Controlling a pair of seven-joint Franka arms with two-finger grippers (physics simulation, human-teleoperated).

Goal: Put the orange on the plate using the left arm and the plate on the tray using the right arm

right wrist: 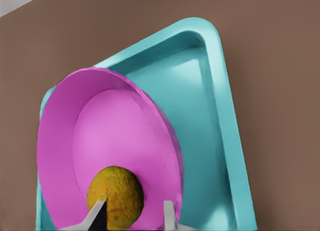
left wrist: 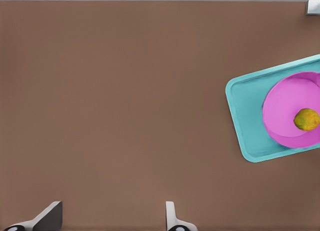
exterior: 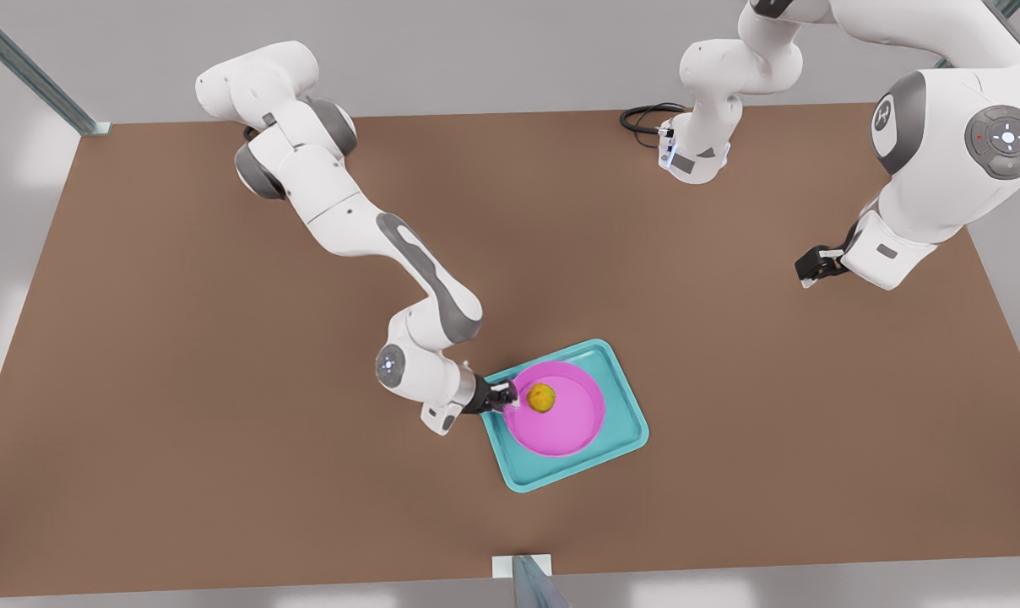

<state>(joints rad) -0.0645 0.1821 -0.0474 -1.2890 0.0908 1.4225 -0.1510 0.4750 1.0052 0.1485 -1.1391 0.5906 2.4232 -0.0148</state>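
Bumpy orange (right wrist: 115,196) on smooth round plate (right wrist: 60,136) — in tray (right wrist: 220,141)

A flat brown table (exterior: 223,405) carries everything. Directly on it lies one loose item — a teal tray (exterior: 620,435) with rounded corners and a raised rim, set at an angle, toward the near edge and a little to the front view's right of the middle. At the far edge, the base of a white arm (exterior: 696,156) stands on the table, with a black cable (exterior: 645,114) coiled on the surface just beside it — to the front view's left.
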